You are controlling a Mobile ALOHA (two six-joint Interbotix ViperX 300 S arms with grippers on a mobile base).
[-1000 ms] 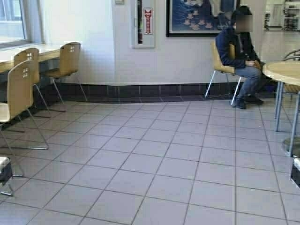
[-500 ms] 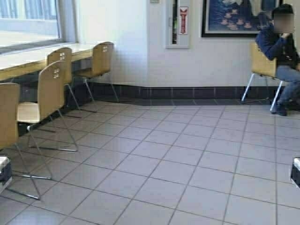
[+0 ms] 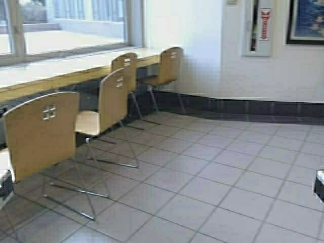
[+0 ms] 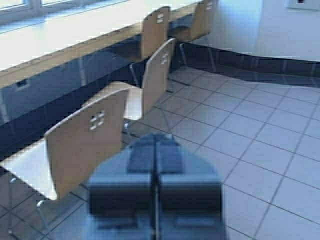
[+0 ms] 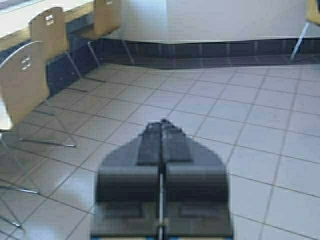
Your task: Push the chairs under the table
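**Four chairs stand out from the desk**

Along the window wall, from 9 toward 12 o'clock in the high view, runs the desk (image 3: 76, 71), a long pale-topped counter with a thick wooden edge. Four tan chairs line its front. The nearest chair (image 3: 43, 132) stands at 8 o'clock, its seat clear of the desk edge. The second chair (image 3: 112, 101) is beyond it, also pulled out. The third chair (image 3: 124, 68) and the far chair (image 3: 168, 66) sit closer to the desk, near 11 o'clock. The left pincer (image 4: 155, 137) points level ahead, high above the tiled floor (image 3: 217, 167), fingers pressed together, just beside the nearest chair's back. The right pincer (image 5: 161, 124) is likewise pressed together, well apart from the chairs.
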